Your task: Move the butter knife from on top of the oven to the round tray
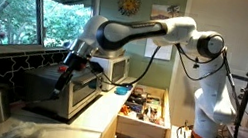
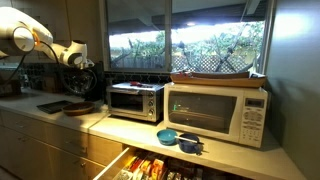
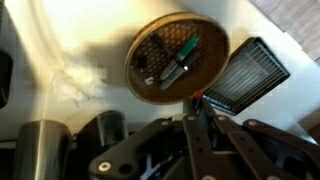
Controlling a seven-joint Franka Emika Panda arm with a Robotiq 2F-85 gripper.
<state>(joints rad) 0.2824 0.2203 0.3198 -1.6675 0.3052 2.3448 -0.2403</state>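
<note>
The boxy brushed-steel oven (image 2: 135, 101) stood on the pale worktop (image 3: 60, 30); the dark tool (image 3: 197, 120) hung above the rim of the round brown woven tray (image 3: 150, 40); it was nearly closed, most likely on a thing it held; the butter knife could not be picked out for certain; bare worktop lay beside the tray; a ribbed rectangular tray (image 3: 245, 75) sat just beside it; in the round tray lay a green-handled utensil (image 3: 186, 55) and a darker utensil (image 3: 160, 72).
</note>
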